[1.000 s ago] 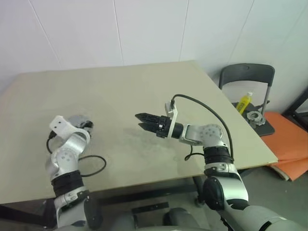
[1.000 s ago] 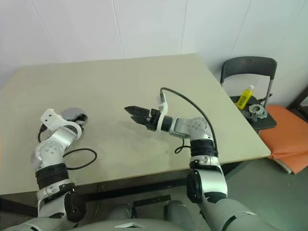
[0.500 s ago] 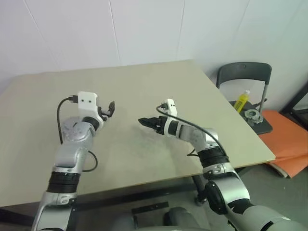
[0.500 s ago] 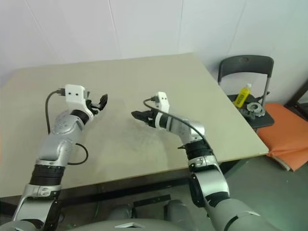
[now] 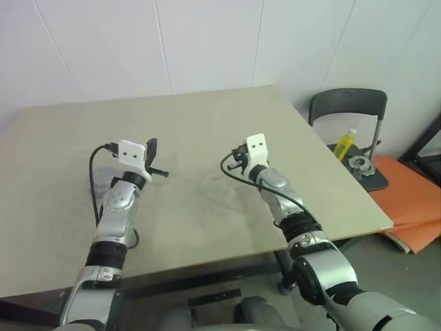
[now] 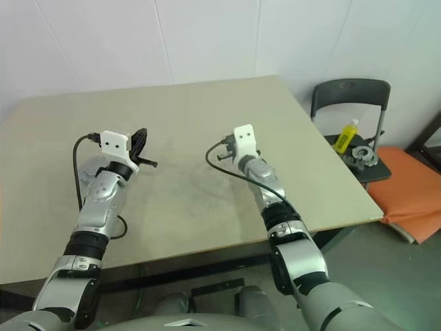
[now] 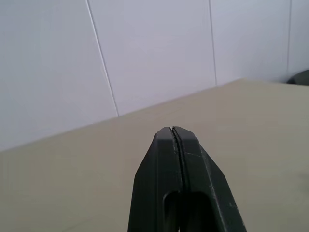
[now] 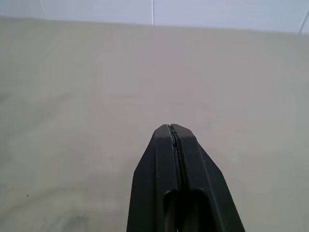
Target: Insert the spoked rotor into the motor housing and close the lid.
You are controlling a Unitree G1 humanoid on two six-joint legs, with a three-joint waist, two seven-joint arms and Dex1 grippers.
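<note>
We find the left gripper [image 7: 175,133] pressed together on nothing, the motor housing [image 5: 103,181] half hidden behind that arm, and the right gripper [image 8: 172,129] likewise together, empty. Both should part before reaching; rotor unlocated.

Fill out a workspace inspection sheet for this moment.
Surface: beige table, bare apart from one part.
Job's things: round silver part behind the left arm, mostly hidden; which piece, cannot tell.
Clutter: nothing seen on the table.
Grippers: left gripper and right gripper above the table, fingers shut, empty.
Cables: black cable looping at each wrist.
Surroundings: white wall; chair holding yellow bottle and grey ring; orange mat on the floor.
</note>
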